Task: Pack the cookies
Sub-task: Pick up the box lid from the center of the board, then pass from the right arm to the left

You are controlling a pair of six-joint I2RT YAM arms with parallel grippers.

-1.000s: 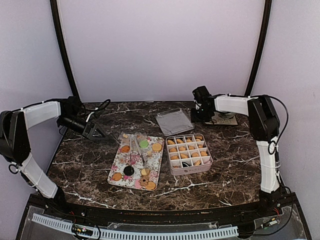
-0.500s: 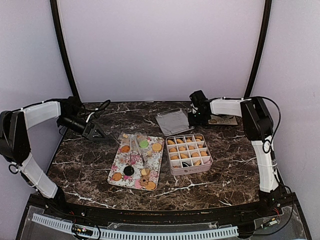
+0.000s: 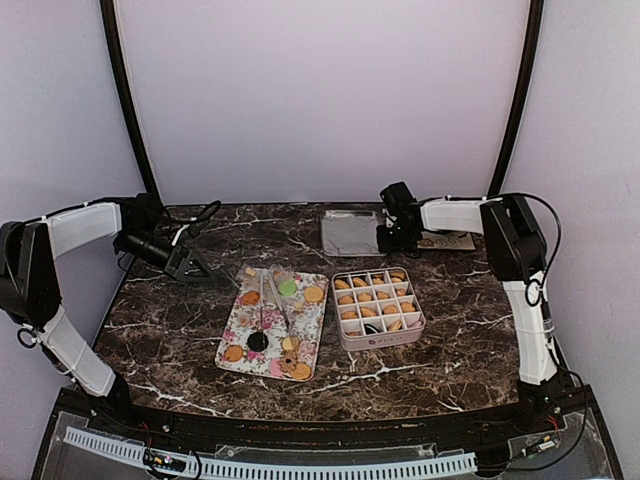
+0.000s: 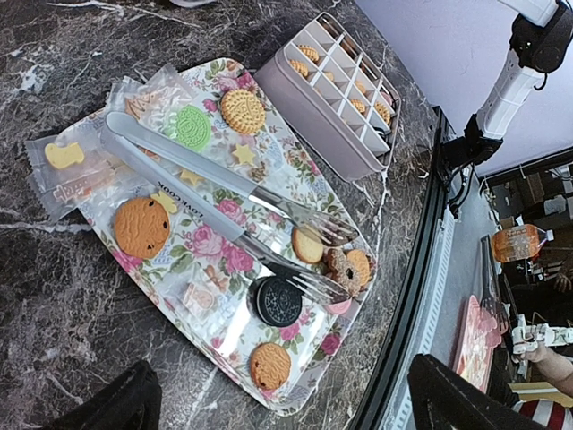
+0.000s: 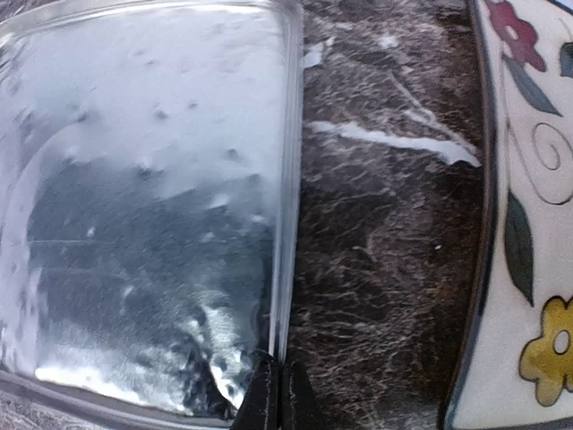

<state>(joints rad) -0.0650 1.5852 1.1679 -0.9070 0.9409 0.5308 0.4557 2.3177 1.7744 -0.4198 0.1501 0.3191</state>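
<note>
Cookies are lying on the floral tray and in the divided box right of it, on a dark veined marble table ringed by lilac walls. Left of the tray, the left gripper is gaping wide. Behind the tray, the right gripper is pinching the clear lid.

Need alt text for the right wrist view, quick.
The right gripper is shut on the edge of a clear plastic lid over the dark marble table. A floral-patterned object shows at the right edge.
</note>
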